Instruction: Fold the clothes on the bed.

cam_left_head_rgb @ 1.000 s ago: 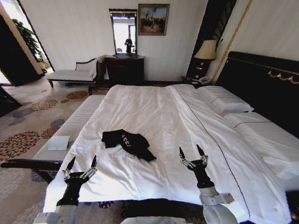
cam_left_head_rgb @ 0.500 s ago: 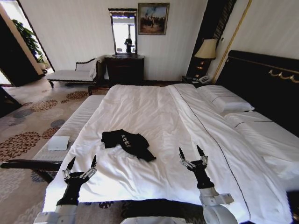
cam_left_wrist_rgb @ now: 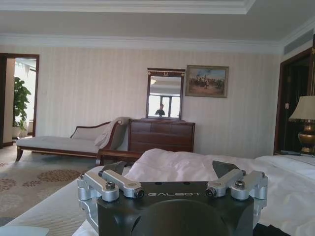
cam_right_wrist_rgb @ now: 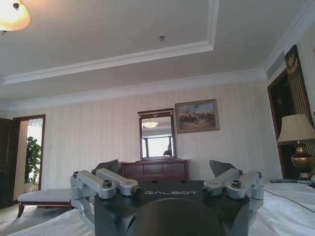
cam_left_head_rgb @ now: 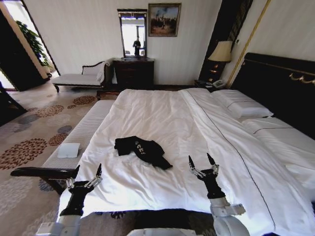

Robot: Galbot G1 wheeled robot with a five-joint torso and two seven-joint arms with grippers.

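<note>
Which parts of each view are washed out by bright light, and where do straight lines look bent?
Head view: the doorway at the far left is blown out white, and the wall edges lean and curve towards the frame's sides. Left wrist view: the doorway beside the plant is overexposed. Right wrist view: the ceiling lamp glares in the corner, and the cornice lines bow.

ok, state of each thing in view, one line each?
T-shirt: crumpled, unfolded, lying on the duvet, nothing touching it.
bed: made, white duvet spread flat, pillows at the headboard.
left end effector: open, raised near the bed's near edge, holding nothing.
right end effector: open, raised over the duvet, holding nothing.
lamp: unlit, on the nightstand.
</note>
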